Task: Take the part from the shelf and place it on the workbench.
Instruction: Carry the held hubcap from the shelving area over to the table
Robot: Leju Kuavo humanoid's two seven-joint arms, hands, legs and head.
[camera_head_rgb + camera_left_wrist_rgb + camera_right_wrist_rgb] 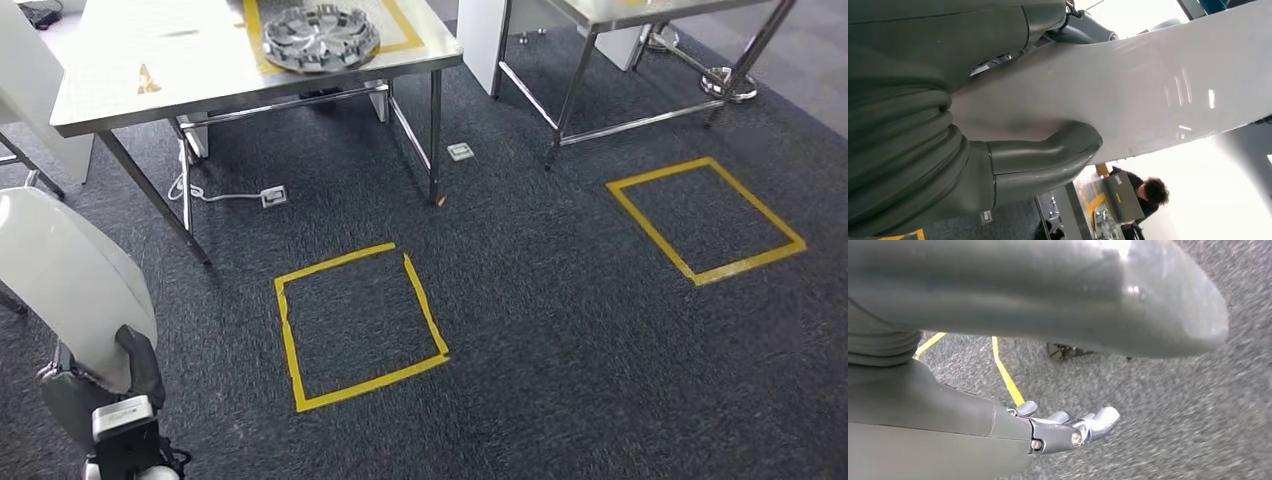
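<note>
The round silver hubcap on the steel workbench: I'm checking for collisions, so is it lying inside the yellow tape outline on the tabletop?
Not fully, the round silver hubcap lies flat over the front edge of the yellow tape outline on the steel workbench.

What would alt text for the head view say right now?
The left hand holds a large white curved panel at lower left, above dark carpet with two yellow tape squares. Ahead, a steel workbench carries a silver wheel cover.

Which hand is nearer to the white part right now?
Left. The left hand holds the white part, thumb pressed against its surface. The right hand hangs over the carpet with nothing in it, away from the part.
</note>
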